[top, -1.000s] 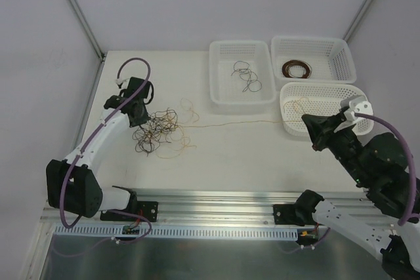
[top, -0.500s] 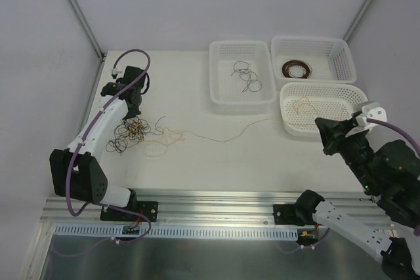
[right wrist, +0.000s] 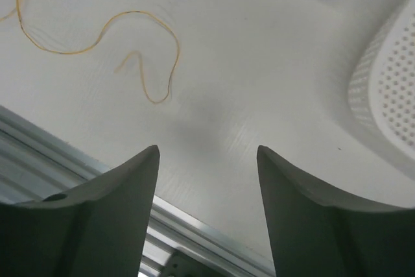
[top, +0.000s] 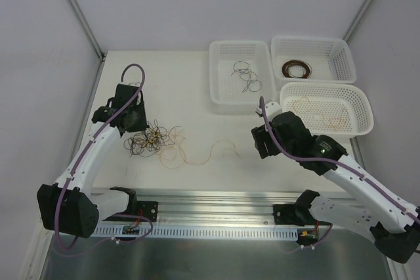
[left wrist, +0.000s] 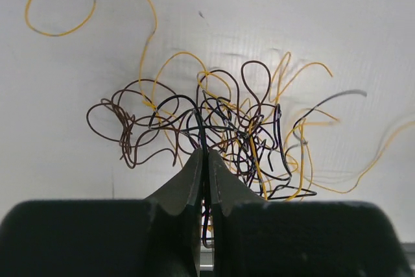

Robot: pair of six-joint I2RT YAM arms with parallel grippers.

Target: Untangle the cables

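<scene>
Right tool [right wrist: 207, 154] swings off the oval basket [top: 359, 96] to the middle of the desk [top: 197, 100], jaws now wide and empty over the slack yellow wire [right wrist: 130, 12], left tool [left wrist: 206, 157] pinched shut on dark strands of the tangle [left wrist: 224, 128] at desk left, so that wire likely needs a regrasp.

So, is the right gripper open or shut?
Open: the right gripper shows its fingers apart, nothing between them.
</scene>
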